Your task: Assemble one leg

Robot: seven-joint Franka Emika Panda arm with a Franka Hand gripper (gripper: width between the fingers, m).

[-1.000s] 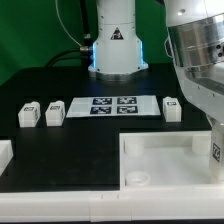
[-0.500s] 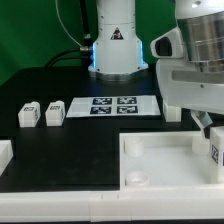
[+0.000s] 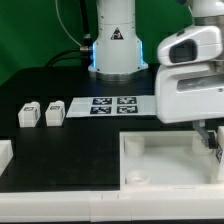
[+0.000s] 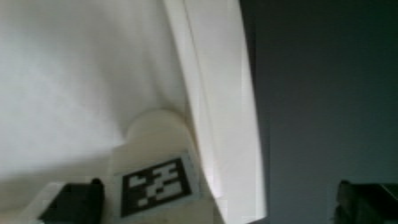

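A small white leg (image 4: 157,180) with a black-and-white tag stands inside the big white tray, close against its raised wall (image 4: 214,100). My gripper (image 4: 217,205) is open. Its two dark fingers (image 4: 79,200) stand wide apart on either side of the leg and the wall, not touching the leg. In the exterior view the gripper (image 3: 211,140) hangs over the tray at the exterior view's right; the leg there is mostly cut off by the picture's edge. Two more legs (image 3: 28,114) (image 3: 54,113) stand at the exterior view's left.
The marker board (image 3: 110,105) lies behind the tray. A white part (image 3: 5,155) shows at the exterior view's left edge. The robot base (image 3: 115,45) stands at the back. The arm's bulky hand (image 3: 190,75) covers the area right of the marker board.
The hand has turned above the tray's right side. It now hides the leg that stood right of the marker board.
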